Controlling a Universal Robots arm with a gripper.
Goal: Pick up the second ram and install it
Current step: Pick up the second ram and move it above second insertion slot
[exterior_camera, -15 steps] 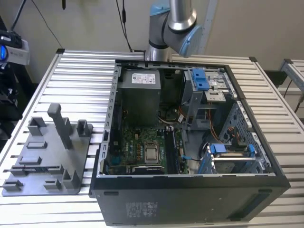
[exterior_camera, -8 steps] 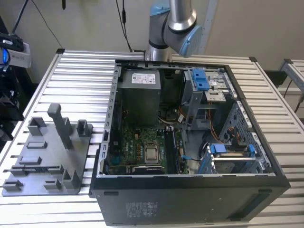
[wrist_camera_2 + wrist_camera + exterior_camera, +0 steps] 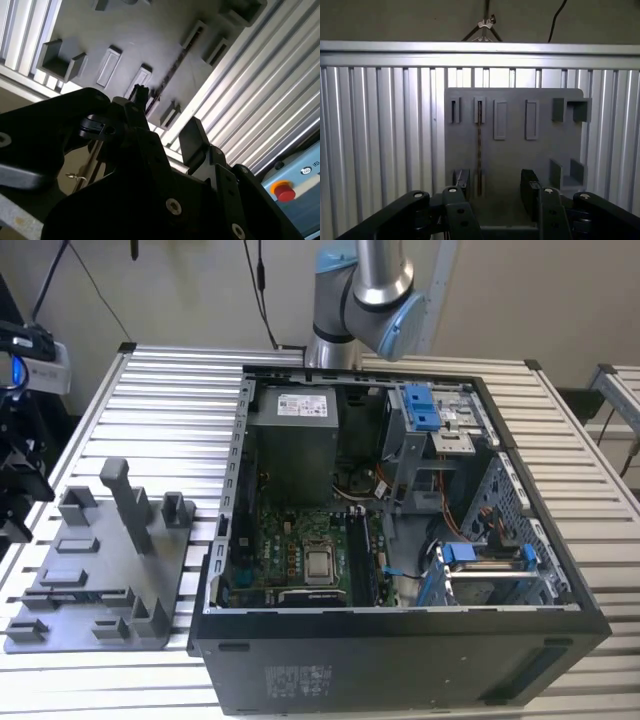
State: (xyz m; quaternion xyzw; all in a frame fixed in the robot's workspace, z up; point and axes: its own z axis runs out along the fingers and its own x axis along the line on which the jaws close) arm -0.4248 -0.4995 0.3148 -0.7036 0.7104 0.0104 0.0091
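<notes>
Our black two-fingered tool (image 3: 495,182) hangs released (fingers wide apart) over the grey plastic tray (image 3: 512,157) at the edge of the slatted metal tabletop (image 3: 380,150); the second ram (image 3: 479,141), a thin dark strip, stands edgewise in its slot.

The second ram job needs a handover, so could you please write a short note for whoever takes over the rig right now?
The gripper is open and holds nothing. It is poised over the grey plastic tray on the slatted metal table.
The second ram, a long thin dark circuit-board strip, stands on edge in a tray slot. In the first wrist view it lines up between the open jaws; contact cannot be judged.
The open black computer case sits beside the tray, on the exterior view's right.
Done: gripper lined up over the ram.
Left: the ram is not yet picked up or installed.
</notes>
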